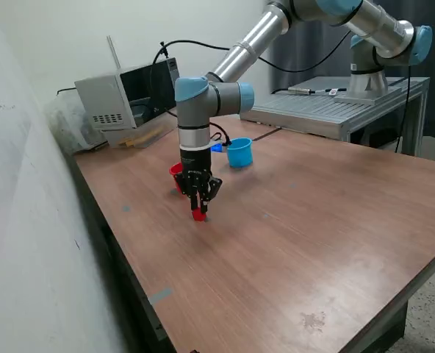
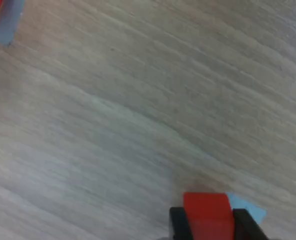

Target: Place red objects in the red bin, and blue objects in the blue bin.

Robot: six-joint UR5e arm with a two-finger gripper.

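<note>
In the exterior view we saw the arm reaching straight down, its gripper (image 1: pixel 198 208) clenched on a red cube (image 1: pixel 198 215) at the wooden table (image 1: pixel 298 243), just before the red cup (image 1: pixel 176 173). In the wrist view, black fingers (image 2: pixel 244 224) flanked the solid, bright red cube (image 2: pixel 208 215).

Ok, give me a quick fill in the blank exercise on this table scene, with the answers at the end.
1. The tool is closed on a small cube whose colour is ____.
2. The cup standing clear of the arm on the table is coloured ____.
3. The red cup is partly hidden behind the ____.

Missing words: red; light blue; arm
</note>
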